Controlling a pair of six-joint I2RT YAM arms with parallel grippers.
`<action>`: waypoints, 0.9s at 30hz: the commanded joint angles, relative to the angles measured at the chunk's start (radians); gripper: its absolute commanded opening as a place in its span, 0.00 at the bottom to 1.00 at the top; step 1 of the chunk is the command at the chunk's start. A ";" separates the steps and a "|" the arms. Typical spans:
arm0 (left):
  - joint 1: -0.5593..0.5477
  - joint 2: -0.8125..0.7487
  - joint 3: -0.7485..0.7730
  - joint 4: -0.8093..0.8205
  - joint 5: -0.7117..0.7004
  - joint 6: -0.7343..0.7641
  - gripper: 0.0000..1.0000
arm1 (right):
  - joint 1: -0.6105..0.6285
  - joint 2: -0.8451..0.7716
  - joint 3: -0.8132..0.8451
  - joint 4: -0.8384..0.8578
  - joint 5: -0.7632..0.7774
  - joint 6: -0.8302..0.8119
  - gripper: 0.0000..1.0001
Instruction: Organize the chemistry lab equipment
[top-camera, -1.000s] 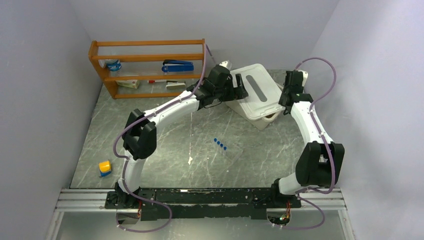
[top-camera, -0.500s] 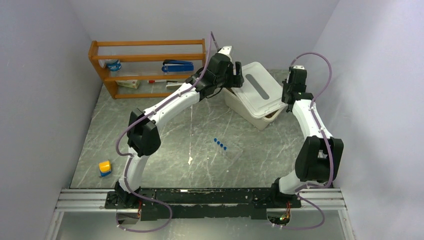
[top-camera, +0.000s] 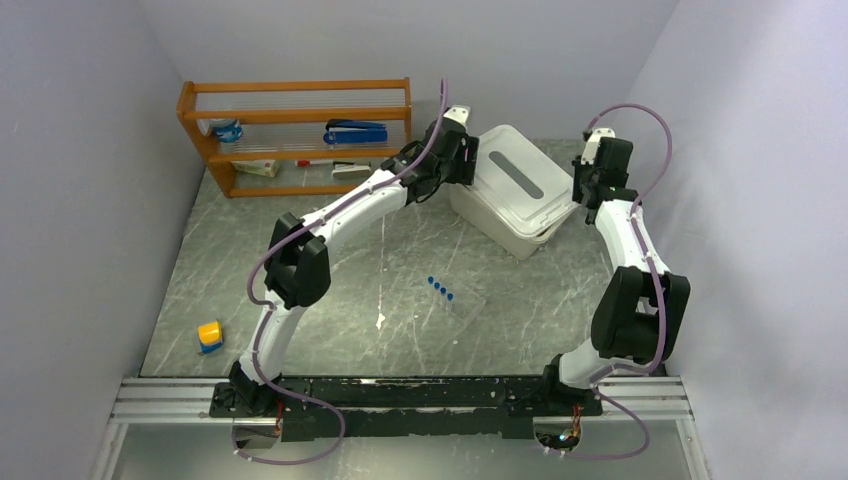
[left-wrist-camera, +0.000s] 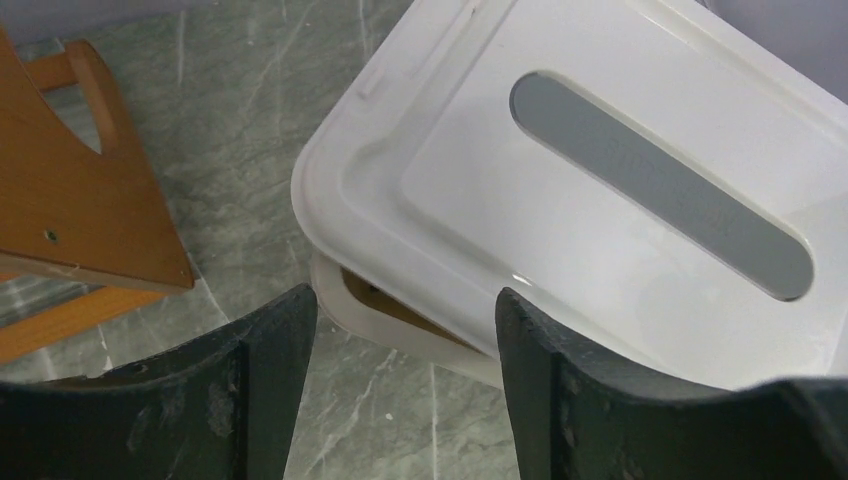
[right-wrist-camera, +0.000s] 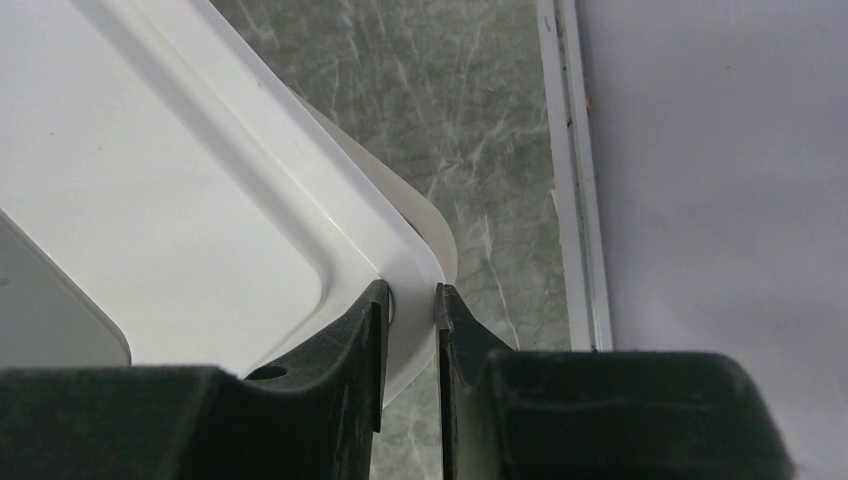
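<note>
A white bin (top-camera: 497, 226) stands at the back of the table under its white lid (top-camera: 515, 175), which has a grey handle strip. The right wrist view shows my right gripper (right-wrist-camera: 410, 305) shut on the lid's (right-wrist-camera: 150, 200) right corner. My left gripper (left-wrist-camera: 405, 330) is open at the bin's left corner, its jaws either side of the lid's (left-wrist-camera: 600, 200) edge. There the lid sits slightly off the bin rim (left-wrist-camera: 335, 295), leaving a dark gap. A clear rack (top-camera: 464, 306) with blue-capped tubes (top-camera: 440, 290) lies mid-table. Other equipment is out of view.
An orange shelf (top-camera: 296, 88) with a blue stapler (top-camera: 355, 131) stands at the back left, close to my left gripper (top-camera: 468, 160). A small yellow-and-blue block (top-camera: 209, 335) sits near the front left. The right wall is close behind my right gripper (top-camera: 585, 195).
The tilted lid still sits slightly off the bin rim at the left corner. My left gripper moved back to the bin's left corner and its jaws narrowed. The right gripper shifted back with the lid.
</note>
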 joint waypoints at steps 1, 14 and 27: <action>-0.002 -0.025 0.012 0.018 -0.041 0.045 0.71 | -0.027 0.027 -0.005 0.009 -0.097 -0.064 0.08; 0.011 0.003 0.013 0.002 -0.068 0.061 0.66 | -0.035 0.037 -0.011 0.028 -0.097 -0.152 0.00; 0.010 0.021 -0.056 -0.012 0.028 0.049 0.54 | -0.036 0.033 -0.044 0.051 -0.090 -0.188 0.09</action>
